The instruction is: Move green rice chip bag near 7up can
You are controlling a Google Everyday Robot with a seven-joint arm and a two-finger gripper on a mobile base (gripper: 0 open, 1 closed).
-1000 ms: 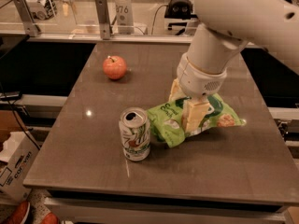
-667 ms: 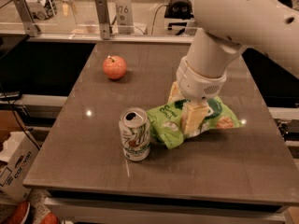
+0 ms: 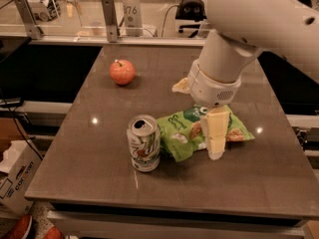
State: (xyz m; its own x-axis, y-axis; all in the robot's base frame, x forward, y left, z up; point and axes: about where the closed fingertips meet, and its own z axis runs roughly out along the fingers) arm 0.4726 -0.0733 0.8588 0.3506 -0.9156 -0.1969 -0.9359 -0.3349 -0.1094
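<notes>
The green rice chip bag (image 3: pixel 182 131) lies flat on the table, right of centre, its left end almost touching the 7up can (image 3: pixel 143 143). The can stands upright just left of the bag, near the front edge. My gripper (image 3: pixel 199 122) hangs from the big white arm and points down over the right half of the bag. It stands open astride the bag. One cream finger (image 3: pixel 217 133) shows in front of the bag, and its tip hangs just above the table. The other finger is mostly hidden behind the wrist.
A red-orange apple (image 3: pixel 122 71) sits at the back left of the dark table (image 3: pixel 89 173). A glass rail with posts (image 3: pixel 109 19) runs behind the table. A cardboard box (image 3: pixel 15 176) stands on the floor to the left.
The bag and the can have stayed where they were. The arm has shifted only slightly over the bag.
</notes>
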